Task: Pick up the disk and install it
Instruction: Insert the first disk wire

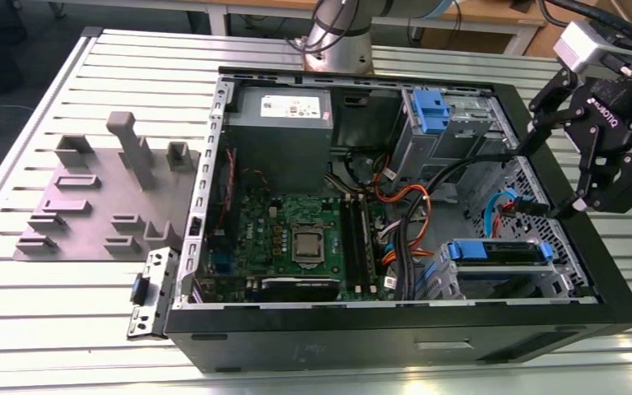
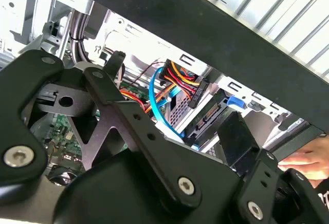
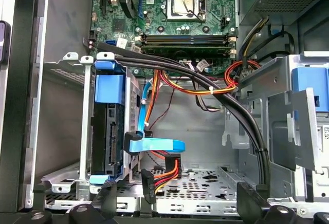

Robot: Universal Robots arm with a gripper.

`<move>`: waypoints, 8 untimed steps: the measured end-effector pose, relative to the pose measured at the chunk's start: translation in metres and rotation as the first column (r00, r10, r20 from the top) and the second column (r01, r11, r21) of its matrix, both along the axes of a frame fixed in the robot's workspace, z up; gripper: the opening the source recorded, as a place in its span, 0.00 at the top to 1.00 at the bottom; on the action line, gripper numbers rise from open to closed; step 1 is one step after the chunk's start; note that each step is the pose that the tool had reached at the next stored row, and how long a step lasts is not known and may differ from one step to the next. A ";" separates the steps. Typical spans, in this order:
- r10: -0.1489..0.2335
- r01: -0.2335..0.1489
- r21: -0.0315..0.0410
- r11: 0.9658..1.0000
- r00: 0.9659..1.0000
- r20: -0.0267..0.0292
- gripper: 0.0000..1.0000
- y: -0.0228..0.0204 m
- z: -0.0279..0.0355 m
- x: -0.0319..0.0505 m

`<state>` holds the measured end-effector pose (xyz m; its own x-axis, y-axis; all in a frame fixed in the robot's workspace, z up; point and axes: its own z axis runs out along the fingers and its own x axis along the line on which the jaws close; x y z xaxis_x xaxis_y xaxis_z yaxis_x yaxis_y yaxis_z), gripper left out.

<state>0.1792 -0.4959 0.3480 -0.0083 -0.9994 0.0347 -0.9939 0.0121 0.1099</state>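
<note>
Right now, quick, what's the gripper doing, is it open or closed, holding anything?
Gripper: open and empty, at the edge of the open black computer case, above the blue-bracketed silver-grey disk seated in its bay.

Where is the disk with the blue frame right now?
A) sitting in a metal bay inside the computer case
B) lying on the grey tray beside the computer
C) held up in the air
A: the disk in its blue bracket sits in a metal bay inside the open computer case, with the end effector beside that case.

The black metal robot gripper (image 1: 605,156) is showing flat bars joined with shiny silver screws (image 2: 185,185). A white block (image 1: 591,45) is sitting above it, and a grey round arm base (image 1: 338,37) is standing behind.
</note>
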 end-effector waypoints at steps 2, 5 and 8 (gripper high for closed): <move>0.000 0.000 0.000 1.000 1.000 0.000 0.01 0.0000 0.0000 0.0000; 0.000 0.000 0.004 1.000 1.000 0.000 0.01 0.0000 0.0000 0.0000; 0.000 0.000 0.004 1.000 1.000 0.000 0.01 0.0000 0.0000 0.0000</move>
<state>0.1792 -0.4959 0.3480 -0.0083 -0.9995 0.0303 -0.9939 0.0116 0.1100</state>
